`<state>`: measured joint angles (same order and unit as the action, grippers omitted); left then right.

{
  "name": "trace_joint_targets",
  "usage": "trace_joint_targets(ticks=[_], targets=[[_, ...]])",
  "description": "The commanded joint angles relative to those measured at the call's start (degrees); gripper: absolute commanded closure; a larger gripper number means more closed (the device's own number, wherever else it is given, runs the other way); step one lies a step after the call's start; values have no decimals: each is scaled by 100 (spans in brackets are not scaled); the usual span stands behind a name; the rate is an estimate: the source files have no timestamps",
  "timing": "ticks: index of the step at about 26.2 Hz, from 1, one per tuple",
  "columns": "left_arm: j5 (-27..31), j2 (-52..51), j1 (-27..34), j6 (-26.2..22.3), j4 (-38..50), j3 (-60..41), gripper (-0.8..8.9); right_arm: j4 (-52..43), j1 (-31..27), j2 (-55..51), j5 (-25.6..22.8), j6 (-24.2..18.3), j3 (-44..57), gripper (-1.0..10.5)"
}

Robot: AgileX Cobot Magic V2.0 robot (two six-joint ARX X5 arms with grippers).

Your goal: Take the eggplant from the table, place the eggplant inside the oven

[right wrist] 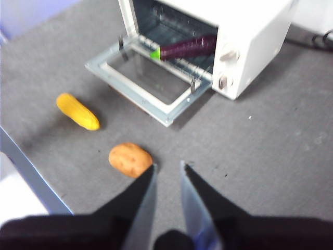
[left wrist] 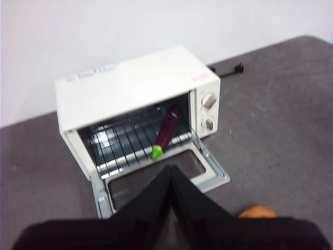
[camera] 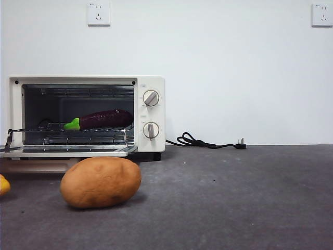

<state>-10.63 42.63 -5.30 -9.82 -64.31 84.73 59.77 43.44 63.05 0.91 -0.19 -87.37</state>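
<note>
The eggplant (camera: 99, 120) already lies on the wire rack (camera: 78, 130) inside the oven (camera: 86, 114), so the placing part of the task looks done; what the coming move turns on is how that long body sits against the open door (camera: 67, 151). In the front view its long axis runs nearly level, from the green stem cap at 9 o'clock to the purple end at 3 o'clock, resting toward the right of the cavity, close to the knob panel. From above, in the left wrist view, it lies slanted across the rack bars, with the stem cap toward the opening and reaching the front edge of the rack, the purple end deeper in. The left tool (left wrist: 170, 174) is closed, its tips meeting, and empty; it hangs above the worktop (camera: 234, 198) in front of the lowered door, with the eggplant ahead at about 12 o'clock. The right tool (right wrist: 167, 174) is slightly open and also empty, farther back, with the oven off at roughly 1 o'clock and a potato (right wrist: 130, 159) just beside its tips at 10 o'clock. A corn cob (right wrist: 77, 111) lies well apart. The left arm appears nearer the oven, so any nudge of the stem end or shutting of the door would fall more naturally to it.
</note>
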Motion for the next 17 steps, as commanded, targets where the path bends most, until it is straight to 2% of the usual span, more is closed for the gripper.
trace_joint_targets(ticks=[1,3,11,17], targets=[[20,11,13,-61,234,-367,819,-299,4,-66,13,153,396,892],[20,11,48,-61,417,-671,819,-426,4,-105,13,162,568,964],[-52,37,680,-66,1440,-1895,819,-417,4,-109,13,164,710,958],[-1137,686,1823,365,2780,-3123,819,-44,4,-109,-114,42,710,958]])
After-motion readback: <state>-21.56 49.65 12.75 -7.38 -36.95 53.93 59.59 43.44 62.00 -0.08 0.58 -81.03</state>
